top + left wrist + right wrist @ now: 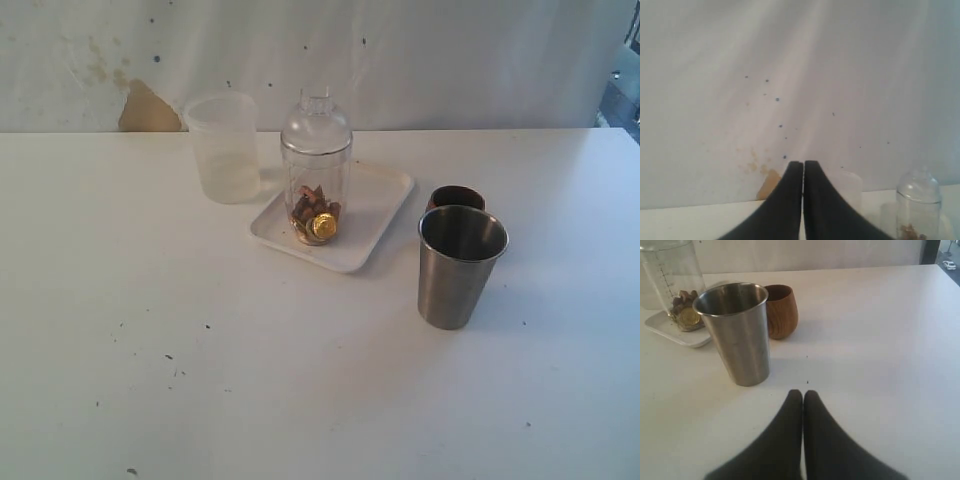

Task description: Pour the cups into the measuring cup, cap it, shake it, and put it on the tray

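- Capped measuring cup (316, 170) stands on the tray (385, 200), upper centre.
- Tumbler (460, 268) and wooden cup (456, 197) sit right of centre on the table (200, 350).
- Left tool (803, 165) and right tool (803, 394): fingers together, holding nothing.

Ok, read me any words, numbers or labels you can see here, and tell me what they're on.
No text can be read.
The measuring cup carries a scale of tick marks, but any figures beside it are too small to read.
The steel tumbler, wooden cup and tray show no lettering.
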Controlling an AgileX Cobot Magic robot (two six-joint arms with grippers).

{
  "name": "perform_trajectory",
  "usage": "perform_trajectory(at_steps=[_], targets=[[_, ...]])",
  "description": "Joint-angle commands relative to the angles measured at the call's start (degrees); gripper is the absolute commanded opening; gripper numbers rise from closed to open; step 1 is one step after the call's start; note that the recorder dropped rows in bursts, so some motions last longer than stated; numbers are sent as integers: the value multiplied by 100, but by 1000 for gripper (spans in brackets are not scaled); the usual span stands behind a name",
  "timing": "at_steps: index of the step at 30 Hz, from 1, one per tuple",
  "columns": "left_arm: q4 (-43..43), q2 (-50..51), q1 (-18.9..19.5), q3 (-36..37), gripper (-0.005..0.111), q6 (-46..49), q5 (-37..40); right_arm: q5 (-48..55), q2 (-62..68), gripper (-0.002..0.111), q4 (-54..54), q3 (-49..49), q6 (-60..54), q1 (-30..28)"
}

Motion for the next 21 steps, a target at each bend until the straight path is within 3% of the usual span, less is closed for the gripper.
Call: perform_trajectory(at_steps=[1, 10, 12, 19, 21], targets=[[-233, -873, 733, 839, 1, 37, -735, -58, -36, 0, -32, 13, -2, 5], [-211, -1081, 1173, 2718, 1, 37, -1447, -58, -36, 0, -32, 13, -2, 5], [-211, -1081, 1173, 2802, 1, 37, -1522, -58, -36, 0, -32, 13, -2, 5], [-197, -1081, 1173, 2802, 1, 192, -112, -58, -36, 0, -32, 13, -2, 5], [-197, -1081, 1173, 2802, 1, 79, -112, -58, -36, 0, -32, 13, -2, 5]])
